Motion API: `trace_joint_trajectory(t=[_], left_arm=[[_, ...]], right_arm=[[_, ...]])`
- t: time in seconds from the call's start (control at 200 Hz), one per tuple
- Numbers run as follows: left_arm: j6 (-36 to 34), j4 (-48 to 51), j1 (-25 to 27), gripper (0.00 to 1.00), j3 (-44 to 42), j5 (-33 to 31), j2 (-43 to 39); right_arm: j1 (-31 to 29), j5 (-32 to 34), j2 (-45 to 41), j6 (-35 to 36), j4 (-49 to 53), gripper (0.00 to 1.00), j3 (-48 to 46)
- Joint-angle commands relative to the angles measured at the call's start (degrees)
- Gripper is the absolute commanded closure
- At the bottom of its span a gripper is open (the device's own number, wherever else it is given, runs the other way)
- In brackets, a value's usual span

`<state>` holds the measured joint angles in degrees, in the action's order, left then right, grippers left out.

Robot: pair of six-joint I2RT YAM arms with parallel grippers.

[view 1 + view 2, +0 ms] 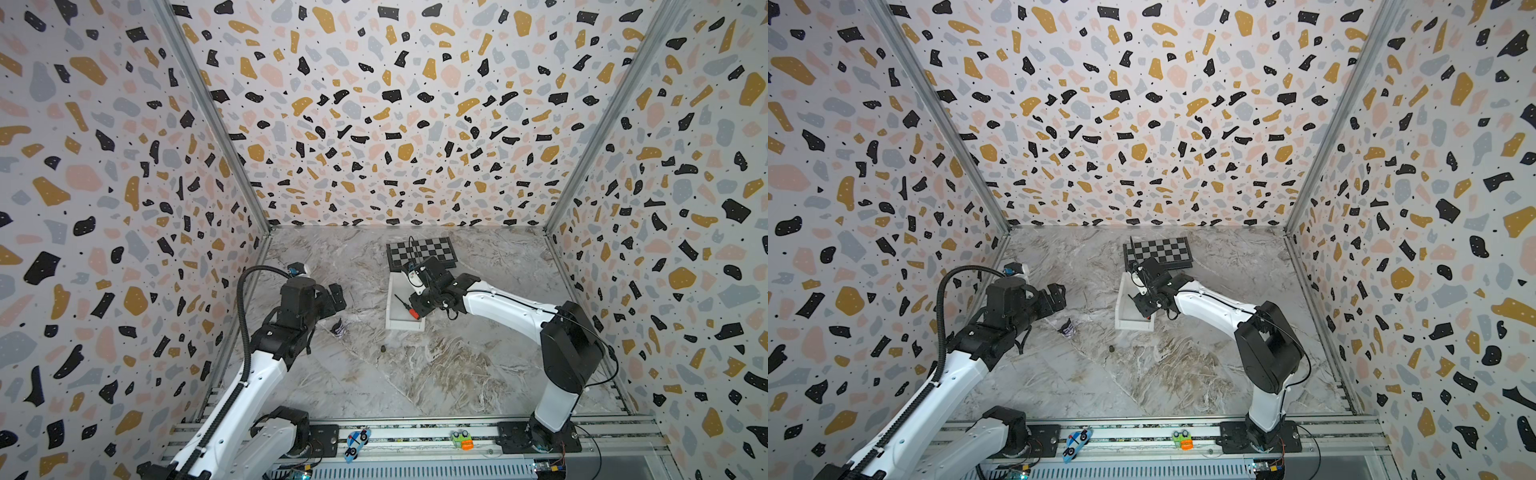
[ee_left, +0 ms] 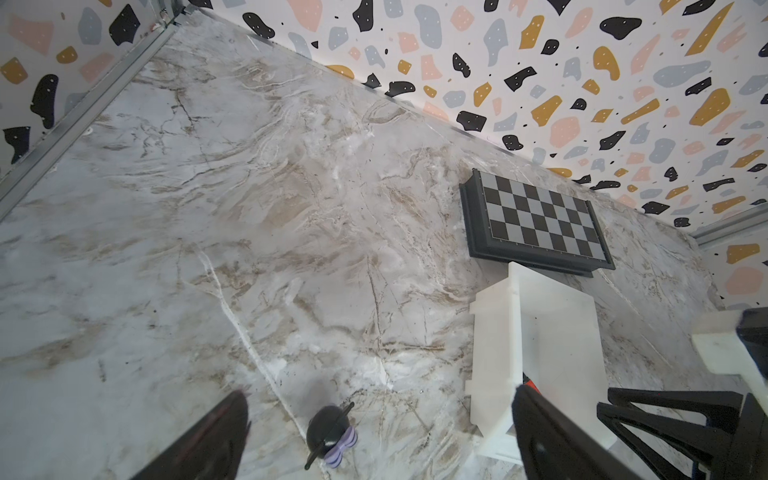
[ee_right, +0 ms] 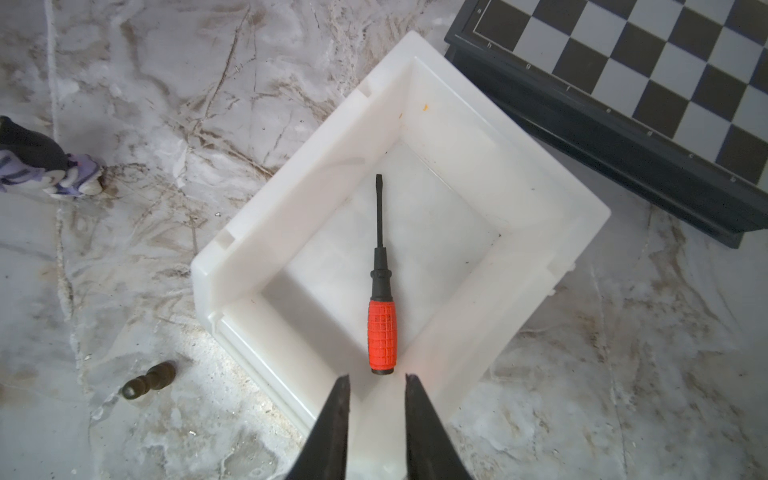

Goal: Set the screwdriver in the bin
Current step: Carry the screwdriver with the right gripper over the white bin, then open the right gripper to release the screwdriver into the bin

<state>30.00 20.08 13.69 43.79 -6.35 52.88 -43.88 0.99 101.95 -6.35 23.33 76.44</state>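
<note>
Left arm (image 1: 266,357): elbow bent, forearm angled inward. Left gripper (image 2: 378,399): fingers spread wide, nothing between them, held aloft. Right arm (image 1: 498,305): stretched toward the middle, wrist pitched down. Right gripper (image 3: 377,376): fingers drawn nearly together with only a narrow gap, empty.

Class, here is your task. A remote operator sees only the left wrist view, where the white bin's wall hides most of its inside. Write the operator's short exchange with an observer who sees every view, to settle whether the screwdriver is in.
Operator: Is the screwdriver inside the bin?
Observer: Yes. In the right wrist view the screwdriver lies flat on the floor of the bin.
Operator: Is the right gripper gripping it?
Observer: No. The right gripper hovers just clear of the handle end, holding nothing.
</note>
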Motion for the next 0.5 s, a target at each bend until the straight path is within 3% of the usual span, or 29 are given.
trace_joint_trajectory(t=[0.0, 0.496], left_arm=[[-0.6, -2.3, 0.2, 0.00, 1.4, -0.2, 1.1], [0.9, -3.1, 0.6, 0.00, 2.2, 0.3, 2.7]], right_arm=[[0.2, 0.7, -1.2, 0.1, -0.1, 0.74, -0.2], [1.2, -1.1, -3.0, 0.2, -3.4, 0.74, -4.3]])
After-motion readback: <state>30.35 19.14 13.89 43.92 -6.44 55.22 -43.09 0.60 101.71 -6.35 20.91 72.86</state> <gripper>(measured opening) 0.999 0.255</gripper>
